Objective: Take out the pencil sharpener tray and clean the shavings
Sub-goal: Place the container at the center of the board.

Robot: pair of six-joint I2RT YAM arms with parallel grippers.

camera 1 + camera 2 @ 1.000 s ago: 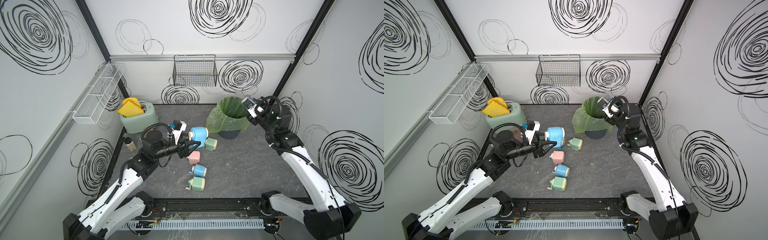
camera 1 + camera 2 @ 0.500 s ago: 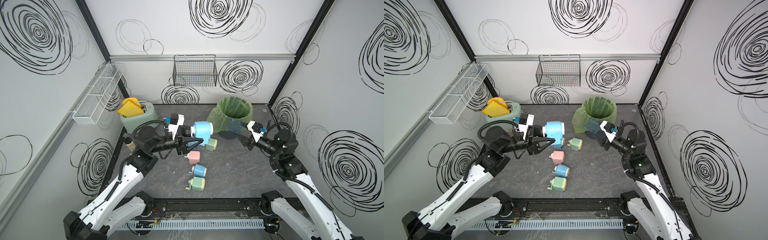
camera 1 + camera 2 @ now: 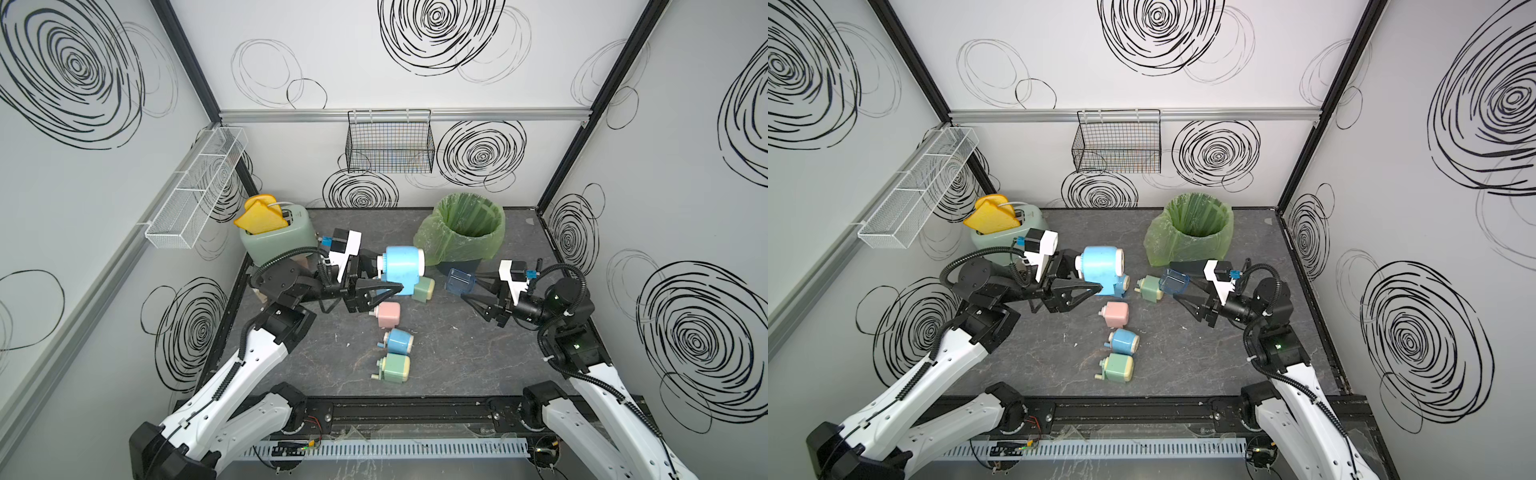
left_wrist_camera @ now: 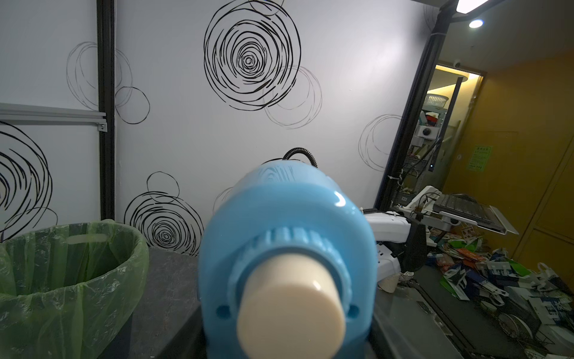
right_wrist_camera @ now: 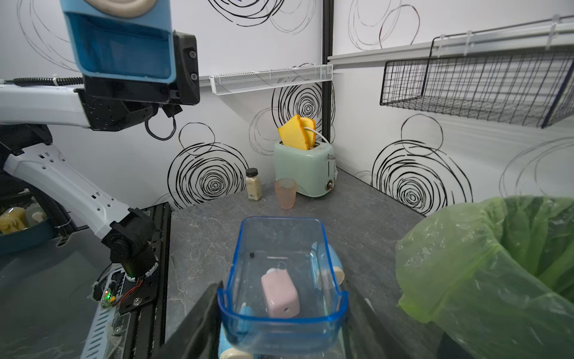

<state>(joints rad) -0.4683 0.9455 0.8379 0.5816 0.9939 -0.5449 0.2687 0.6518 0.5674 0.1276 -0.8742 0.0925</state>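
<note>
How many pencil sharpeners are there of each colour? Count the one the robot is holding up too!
Blue: 3, the big blue sharpener in the left jaws and the two small blue sharpeners.
Green: 2, the back green sharpener and the front green sharpener.
Pink: 1, the pink sharpener.
Total: 6

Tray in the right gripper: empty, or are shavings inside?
Practically empty: the clear blue tray, gripped by the right gripper, shows no heap, only a dark speck; the table shows straight through its floor.
</note>
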